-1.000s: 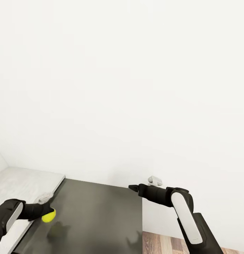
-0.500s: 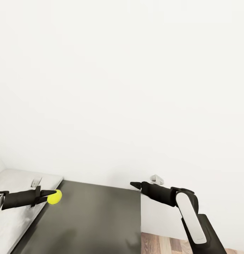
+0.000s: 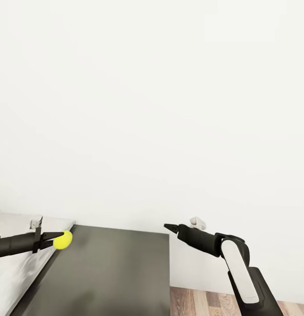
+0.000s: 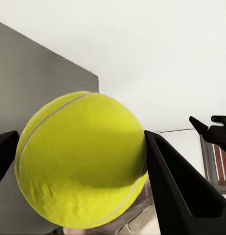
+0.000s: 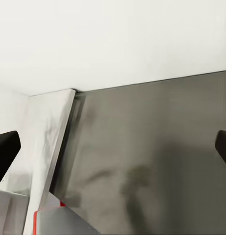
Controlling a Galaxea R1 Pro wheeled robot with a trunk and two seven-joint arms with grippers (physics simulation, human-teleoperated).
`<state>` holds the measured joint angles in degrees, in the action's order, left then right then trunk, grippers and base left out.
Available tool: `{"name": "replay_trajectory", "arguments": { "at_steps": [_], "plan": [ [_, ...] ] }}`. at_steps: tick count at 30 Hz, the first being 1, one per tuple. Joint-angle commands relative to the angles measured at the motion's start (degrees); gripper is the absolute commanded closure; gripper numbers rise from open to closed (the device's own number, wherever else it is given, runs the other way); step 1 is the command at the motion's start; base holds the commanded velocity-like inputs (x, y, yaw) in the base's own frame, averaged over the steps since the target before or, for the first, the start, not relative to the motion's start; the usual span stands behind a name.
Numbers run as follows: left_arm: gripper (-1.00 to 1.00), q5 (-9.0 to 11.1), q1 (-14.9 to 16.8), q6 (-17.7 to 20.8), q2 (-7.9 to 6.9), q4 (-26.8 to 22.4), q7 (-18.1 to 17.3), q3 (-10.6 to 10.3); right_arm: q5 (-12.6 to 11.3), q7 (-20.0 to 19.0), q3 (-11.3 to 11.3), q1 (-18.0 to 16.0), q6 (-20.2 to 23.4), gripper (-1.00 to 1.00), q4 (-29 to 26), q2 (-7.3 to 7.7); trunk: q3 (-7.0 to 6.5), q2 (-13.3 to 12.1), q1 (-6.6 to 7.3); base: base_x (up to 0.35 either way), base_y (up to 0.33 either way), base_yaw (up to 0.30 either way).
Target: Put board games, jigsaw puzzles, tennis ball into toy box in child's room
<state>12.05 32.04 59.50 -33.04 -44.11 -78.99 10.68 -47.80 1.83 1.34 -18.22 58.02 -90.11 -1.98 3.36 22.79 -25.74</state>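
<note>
Left gripper (image 3: 53, 240) squeezes the tennis ball (image 3: 62, 239) at the lower left of the head pic, above the dark side unit (image 3: 112, 272). Right gripper (image 3: 170, 227) looks spread wide w/ nothing in it. Ball prob. not boxed yet; the rest to do.

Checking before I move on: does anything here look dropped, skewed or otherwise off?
Nothing stands out. The tennis ball sits squarely between the left gripper fingers, held above the edge of the dark side unit. The right gripper is empty.
</note>
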Motion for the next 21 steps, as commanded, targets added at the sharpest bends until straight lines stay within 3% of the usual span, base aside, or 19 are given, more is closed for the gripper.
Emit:
{"name": "replay_trajectory", "arguments": {
  "at_steps": [1, 7, 14, 21],
  "plan": [
    [1.0, 0.1, 0.0, 0.4, -0.01, 0.0, -0.4, 0.0, -0.2, 0.2, 0.0, -0.1, -0.3, -1.0, 0.0, -0.01, 0.05, 0.1, -0.04, -0.005, 0.0, -0.095],
    [1.0, 0.1, 0.0, 0.4, 0.14, -0.1, -0.8, -0.1, -0.2, 0.1, 0.1, 0.0, -1.4, -1.0, 0.2, -0.03, -0.48, 0.1, -0.04, -0.021, 0.0, -0.093],
    [1.0, 0.1, 0.0, 0.4, 0.24, -0.3, -0.8, -0.2, -0.1, 0.2, 0.0, 0.1, -1.6, -1.0, 0.2, -0.01, -1.09, 0.1, -0.04, -0.185, 0.0, -0.09],
    [1.0, 0.1, 0.0, 0.4, 0.34, -0.5, -0.8, -0.2, 0.3, 0.2, 0.3, 0.6, -4.6, -1.0, 0.2, 0.03, -1.7, 0.1, -0.04, -0.02, 0.0, -0.089]
  ]
}}
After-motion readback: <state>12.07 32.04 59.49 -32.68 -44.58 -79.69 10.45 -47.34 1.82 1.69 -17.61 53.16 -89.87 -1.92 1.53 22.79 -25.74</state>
